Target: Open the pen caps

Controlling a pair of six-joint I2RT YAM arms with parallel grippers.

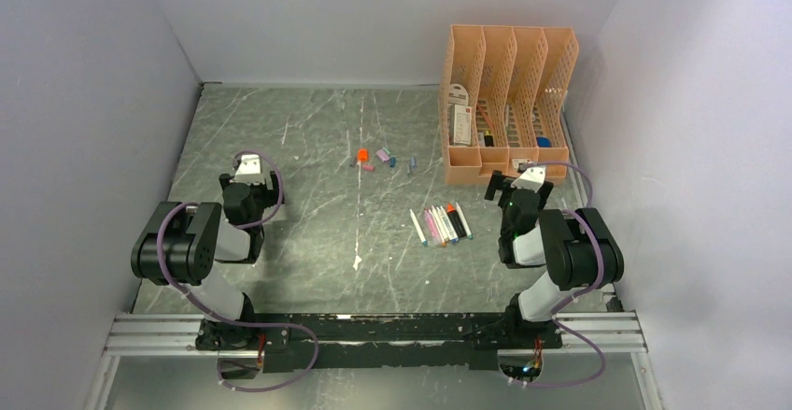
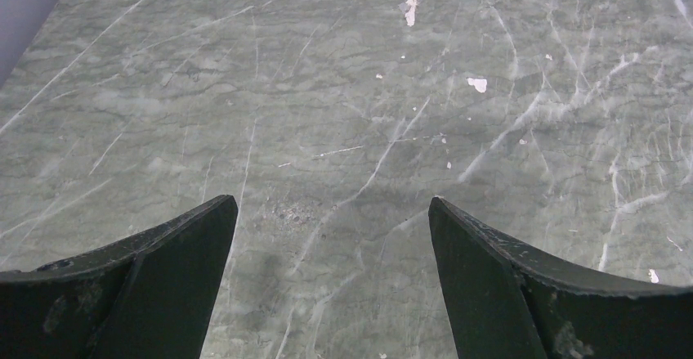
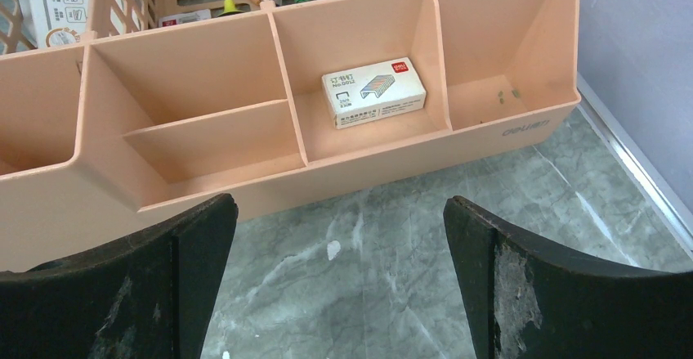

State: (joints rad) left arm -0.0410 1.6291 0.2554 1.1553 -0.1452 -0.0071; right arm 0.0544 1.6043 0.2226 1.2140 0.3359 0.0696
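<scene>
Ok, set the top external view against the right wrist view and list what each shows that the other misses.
Only top external: the row of slim white-barrelled pens and the loose cluster of tiny coloured plastic caps beyond it. Only right wrist: a close view of the small white cardboard staple box lying in a front compartment of the peach plastic mesh organiser. Both: that organiser, the grey marbled table and the open right claw.
</scene>
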